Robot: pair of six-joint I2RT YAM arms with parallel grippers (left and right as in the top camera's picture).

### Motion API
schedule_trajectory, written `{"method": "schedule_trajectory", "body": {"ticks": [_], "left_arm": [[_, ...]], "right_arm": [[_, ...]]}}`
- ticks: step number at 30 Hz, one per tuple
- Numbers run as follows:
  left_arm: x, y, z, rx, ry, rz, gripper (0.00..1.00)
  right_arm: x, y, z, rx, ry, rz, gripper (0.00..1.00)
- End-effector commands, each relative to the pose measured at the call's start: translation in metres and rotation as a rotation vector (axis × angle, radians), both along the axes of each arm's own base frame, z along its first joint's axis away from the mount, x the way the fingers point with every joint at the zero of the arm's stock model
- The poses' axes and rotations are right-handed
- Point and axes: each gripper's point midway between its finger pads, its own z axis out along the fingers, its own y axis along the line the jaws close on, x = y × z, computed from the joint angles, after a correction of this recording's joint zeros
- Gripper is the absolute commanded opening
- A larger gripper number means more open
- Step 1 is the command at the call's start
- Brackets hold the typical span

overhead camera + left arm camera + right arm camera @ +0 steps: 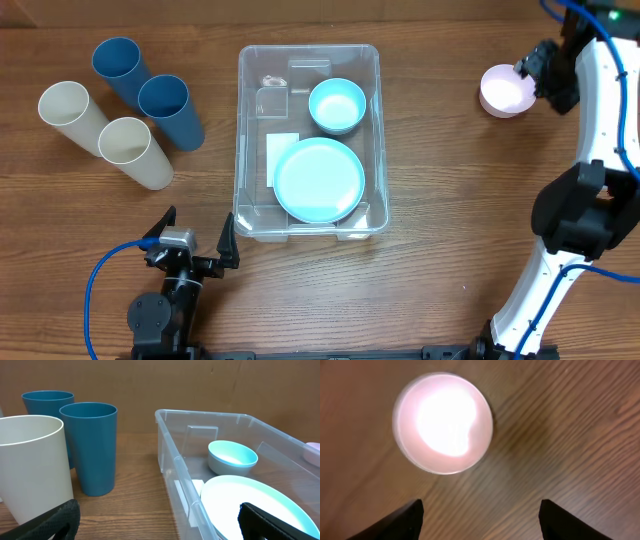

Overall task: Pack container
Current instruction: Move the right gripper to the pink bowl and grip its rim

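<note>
The clear container (243, 130) sits mid-table with a light blue plate (318, 180) and a light blue bowl (336, 104) inside; it also shows in the left wrist view (172, 455). A pink bowl (503, 90) stands on the table at the far right, also in the right wrist view (443, 422). My right gripper (535, 75) is open and empty, hovering just right of the pink bowl; its fingertips (480, 515) are apart from the bowl. My left gripper (197, 240) is open and empty near the front edge, at the container's front left corner.
Two dark blue cups (170, 110) (120, 68) and two cream cups (135, 150) (70, 112) stand left of the container. The nearest cream cup (30, 465) and blue cup (90, 445) are close ahead of the left gripper.
</note>
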Motion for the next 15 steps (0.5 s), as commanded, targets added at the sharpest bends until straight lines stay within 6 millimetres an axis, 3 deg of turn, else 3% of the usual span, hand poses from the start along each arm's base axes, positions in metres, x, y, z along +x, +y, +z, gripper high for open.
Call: {"method": "schedule_trajectory", "body": {"ticks": [1, 3, 8, 9, 12, 13, 15], "left_arm": [[0.000, 0.002, -0.001, 0.015, -0.003, 0.006, 1.00], [0.000, 0.002, -0.001, 0.015, -0.003, 0.006, 1.00], [0.000, 0.002, -0.001, 0.015, -0.003, 0.006, 1.00], [0.000, 0.002, -0.001, 0.015, -0.003, 0.006, 1.00], [0.000, 0.002, -0.001, 0.015, -0.003, 0.006, 1.00], [0.000, 0.002, -0.001, 0.015, -0.003, 0.006, 1.00], [0.000, 0.002, -0.001, 0.015, -0.003, 0.006, 1.00]], "right_arm": [[-0.003, 0.009, -0.040, 0.022, 0.044, 0.039, 0.76], [0.001, 0.009, -0.067, 0.025, 0.029, 0.039, 0.75], [0.000, 0.009, -0.103, 0.025, 0.015, 0.025, 0.66], [0.000, 0.009, -0.106, 0.025, 0.012, 0.025, 0.59], [0.000, 0.009, -0.108, 0.025, 0.014, 0.025, 0.24], [-0.002, 0.009, -0.108, 0.026, 0.020, 0.025, 0.07], [-0.004, 0.010, -0.105, 0.029, 0.033, 0.025, 0.04]]}}
